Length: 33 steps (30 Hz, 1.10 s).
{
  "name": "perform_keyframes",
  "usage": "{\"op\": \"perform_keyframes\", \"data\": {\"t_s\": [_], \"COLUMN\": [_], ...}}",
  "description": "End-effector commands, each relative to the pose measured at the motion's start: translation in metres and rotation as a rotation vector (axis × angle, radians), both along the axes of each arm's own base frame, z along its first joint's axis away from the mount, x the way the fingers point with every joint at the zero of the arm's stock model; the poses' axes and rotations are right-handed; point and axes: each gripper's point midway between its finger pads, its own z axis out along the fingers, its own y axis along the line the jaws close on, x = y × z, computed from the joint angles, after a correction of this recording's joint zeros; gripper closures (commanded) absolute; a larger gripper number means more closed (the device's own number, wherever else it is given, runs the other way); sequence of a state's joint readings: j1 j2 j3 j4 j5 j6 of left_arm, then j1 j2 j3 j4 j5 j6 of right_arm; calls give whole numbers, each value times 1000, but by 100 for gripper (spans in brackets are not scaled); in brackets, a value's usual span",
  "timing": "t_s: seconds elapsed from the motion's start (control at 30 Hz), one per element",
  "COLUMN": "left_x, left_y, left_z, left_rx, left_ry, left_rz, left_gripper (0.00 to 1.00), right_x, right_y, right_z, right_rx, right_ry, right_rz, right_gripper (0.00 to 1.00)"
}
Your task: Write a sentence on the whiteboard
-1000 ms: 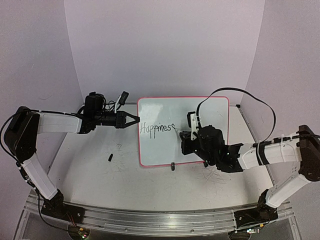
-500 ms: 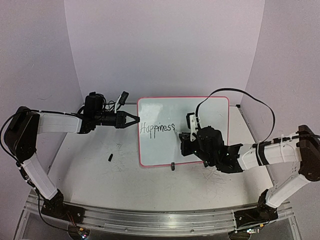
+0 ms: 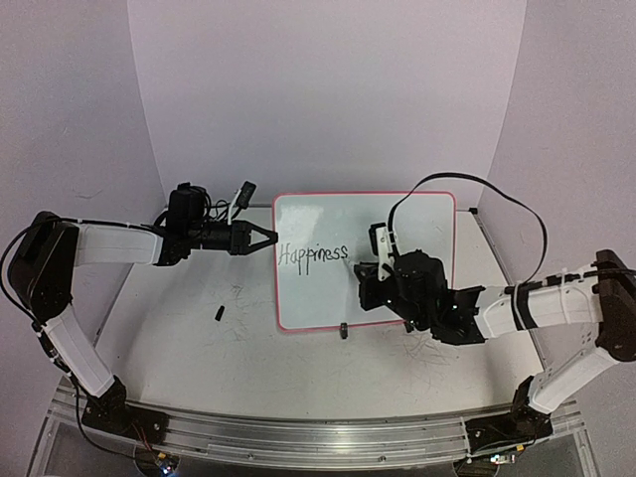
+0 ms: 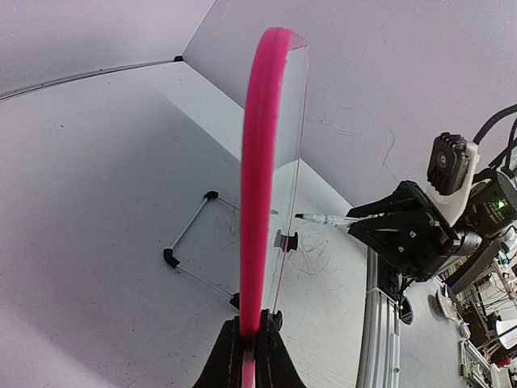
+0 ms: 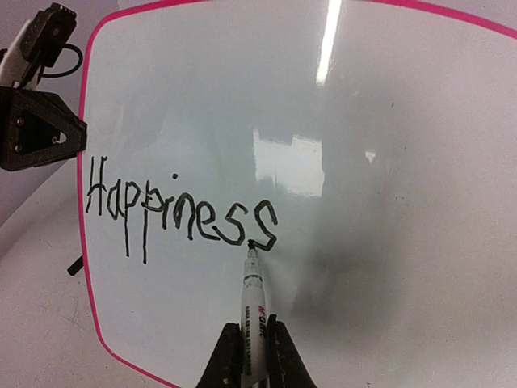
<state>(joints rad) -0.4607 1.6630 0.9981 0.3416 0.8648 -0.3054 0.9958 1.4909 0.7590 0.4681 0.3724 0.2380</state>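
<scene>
The whiteboard point(image 3: 318, 214) stands upright at mid-table, white with a pink-red rim point(image 4: 257, 162). My left gripper point(image 3: 270, 239) is shut on its left rim, the fingers point(image 4: 250, 335) pinching the pink edge. The sentence point(image 3: 311, 254) reads "Happiness" point(image 5: 182, 212) in black letters. My right gripper point(image 5: 254, 335) is shut on a white marker point(image 5: 254, 295). The marker's black tip touches the board at the bottom of the last "s". From above, the right gripper point(image 3: 366, 268) sits in front of the board's middle and hides part of it.
A small black cap-like piece point(image 3: 219, 314) lies on the table left of the board. A black clip foot point(image 3: 343, 330) sits under the board's lower rim, and a wire stand point(image 4: 190, 234) behind it. Walls close in on three sides. An aluminium rail point(image 3: 298, 432) runs along the front.
The marker tip has drawn the lower curve of the last "s", with the right gripper shifting slightly. The left arm and the board have stayed still.
</scene>
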Motion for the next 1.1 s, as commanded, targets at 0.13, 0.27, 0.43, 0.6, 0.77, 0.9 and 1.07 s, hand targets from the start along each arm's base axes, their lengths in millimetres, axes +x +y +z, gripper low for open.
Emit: {"op": "perform_keyframes", "data": {"t_s": [0.13,0.27,0.43,0.6,0.77,0.9,1.07], "left_x": [-15,-12,-9,-8,-6,-6,-8], "left_y": [-4,0,6,10,10,7,8], "left_z": [22,21,22,19,19,16,9], "left_rx": [-38,-26,-6,20,38,38,46], "left_ry": [-70,-78,-96,-109,-114,-102,-91], "left_rz": [-54,-17,41,66,65,51,46], "left_gripper": [100,100,100,100,100,100,100], "right_x": [-12,-11,-8,-7,-12,-13,-3], "right_y": [-39,-35,-26,-24,-15,-9,-14], "right_z": [44,57,61,56,60,59,51], "right_rx": [6,-5,-47,-79,-73,-76,-107], "right_ry": [-133,-177,-209,-211,-220,-220,-202], "right_rz": [6,41,71,77,137,166,101], "right_gripper": [100,100,100,100,100,100,100]}}
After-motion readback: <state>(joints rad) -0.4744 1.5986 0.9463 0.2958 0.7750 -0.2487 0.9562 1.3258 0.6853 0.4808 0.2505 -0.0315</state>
